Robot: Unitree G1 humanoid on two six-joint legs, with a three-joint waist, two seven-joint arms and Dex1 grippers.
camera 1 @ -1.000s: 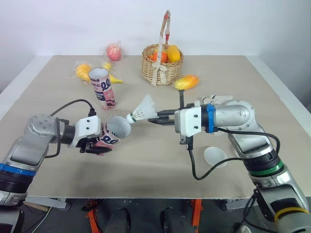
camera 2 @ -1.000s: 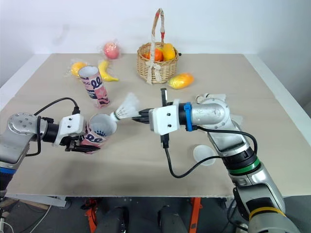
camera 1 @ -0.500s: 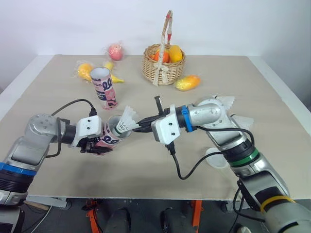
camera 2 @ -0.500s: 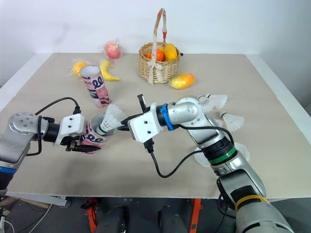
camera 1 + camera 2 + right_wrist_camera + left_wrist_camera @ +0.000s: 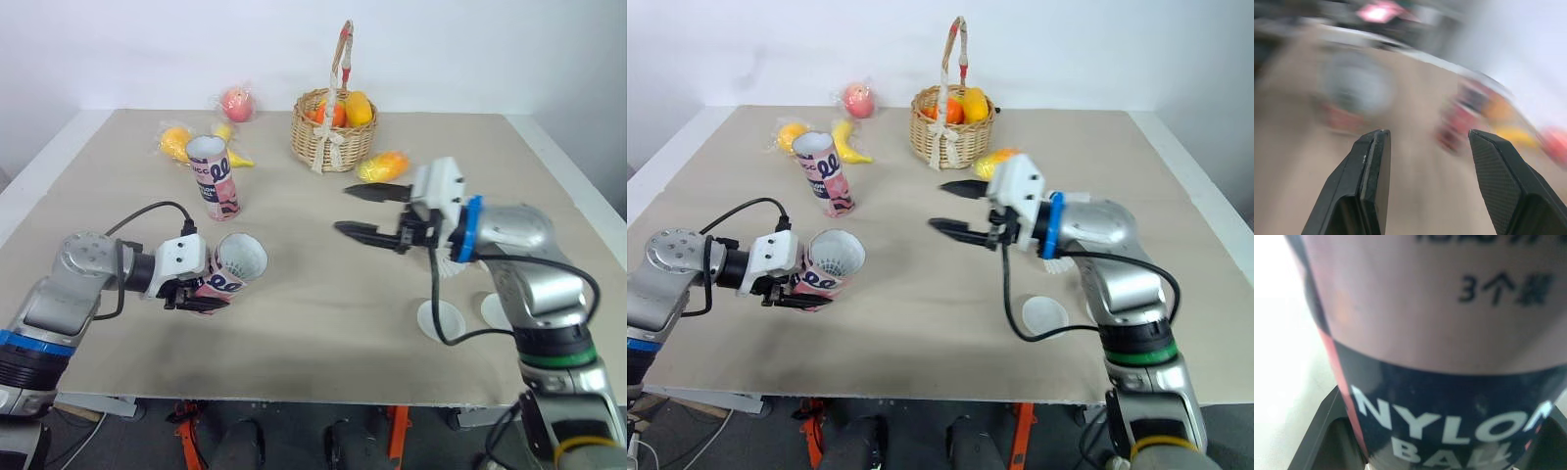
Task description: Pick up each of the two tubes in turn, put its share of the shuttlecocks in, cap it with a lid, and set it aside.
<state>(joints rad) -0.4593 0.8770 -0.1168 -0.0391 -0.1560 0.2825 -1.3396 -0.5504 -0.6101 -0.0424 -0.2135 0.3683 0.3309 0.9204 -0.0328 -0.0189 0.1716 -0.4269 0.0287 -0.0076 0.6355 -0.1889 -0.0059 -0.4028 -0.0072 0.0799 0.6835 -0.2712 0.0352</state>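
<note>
**At the near left of the table: tube in hand, loading step**

- Held tube (image 5: 230, 269): pink and black, tilted, its open mouth facing right. The left gripper (image 5: 191, 291) pinches its body.
- Right gripper (image 5: 343, 209): over mid-table, fingers spread wide, carrying nothing.
- Second tube (image 5: 213, 176): upright at the far left, uncapped.
- Lids (image 5: 440, 318): two white discs at the near right.
- Shuttlecock (image 5: 1050, 257): white feathers, partly hidden behind the right arm.
- Step, as judged: filling the first tube.
- Next move, as judged: reach right for a shuttlecock, then line it up cork-first with the tilted mouth.
</note>
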